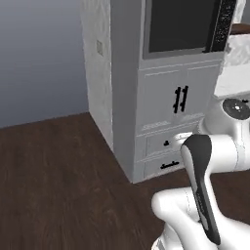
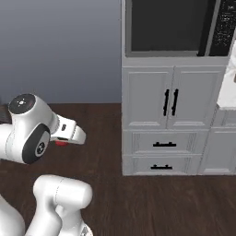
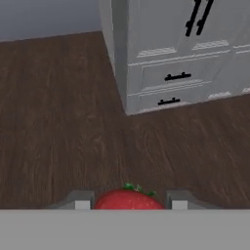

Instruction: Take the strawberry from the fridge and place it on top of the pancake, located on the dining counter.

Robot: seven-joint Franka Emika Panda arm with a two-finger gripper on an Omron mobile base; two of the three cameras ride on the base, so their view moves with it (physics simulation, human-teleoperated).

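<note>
One half of the task is judged to be done: the strawberry (image 3: 128,199) is carried in the gripper (image 3: 128,201), and neither fridge nor dining counter is met among what lies ahead, so the carrying over and the setting down on the pancake are judged to be left.

Largest of what is seen is the floor (image 3: 58,122), laid in dark brown planks with a fine streaked grain and a dull sheen. Behind it a plain blue-grey wall (image 1: 39,58) is seen, smooth and without pattern. Next in size is the tall cabinet unit (image 2: 170,120), pale grey and panelled, with framed double doors over two drawers, each panel edged by a raised moulding. Its side face is given a faint mottled texture in the left base view. A dark glossy oven front (image 2: 166,25) is set into its upper part. The black handles (image 2: 170,102) are slim upright bars on the doors and short flat bars on the drawers.

Smaller again is the gripper, seen in the right base view as a white block held out from the rounded wrist, above the floor and well apart from the cabinet. Its jaws are closed on the strawberry, one grey fingertip at each side. Smallest is the berry itself: bright red, rounded, slightly glossy, with a tuft of green leaves on top.
</note>
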